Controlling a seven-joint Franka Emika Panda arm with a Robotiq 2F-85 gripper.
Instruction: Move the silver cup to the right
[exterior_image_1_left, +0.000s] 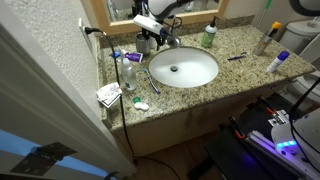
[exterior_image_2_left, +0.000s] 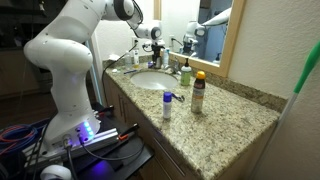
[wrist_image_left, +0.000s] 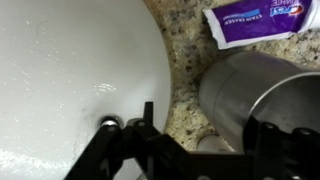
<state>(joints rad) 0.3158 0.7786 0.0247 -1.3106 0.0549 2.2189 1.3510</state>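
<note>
Speckled granite desk (exterior_image_1_left: 240, 80) runs along a bathroom wall below a mirror, with an oval white porcelain sink (exterior_image_1_left: 185, 68) sunk into its middle. In an exterior view the black two-fingered pincer (exterior_image_1_left: 150, 22) hangs over the back edge of the desk, at about 11 o'clock from the sink, carried by the bulky white robot arm (exterior_image_2_left: 70, 50). Just beneath it stands the plain cylindrical silver cup (exterior_image_1_left: 147, 43) of bare metal, upright on the granite, with the curved chrome faucet (exterior_image_1_left: 172, 40) close by at its 3 o'clock.

In the wrist view the pincer's fingers (wrist_image_left: 146, 118) are spread wide and hold nothing. The silver cup fills the 3 o'clock part of that view, behind the finger on that side; I cannot tell whether that finger touches the cup's wall. The sink takes up the 9 o'clock half, and a flat purple toothpaste tube (wrist_image_left: 255, 20) lies on the granite at 1 o'clock, just beyond the cup.

Elsewhere on the desk, a tall clear plastic bottle (exterior_image_1_left: 128, 72) stands at 9 o'clock from the sink and a green round bottle (exterior_image_1_left: 209, 36) at 1 o'clock. Near the desk's front edge, a brown bottle with a yellow cap (exterior_image_2_left: 199, 92) and a small white bottle with a blue cap (exterior_image_2_left: 167, 103) stand side by side.
</note>
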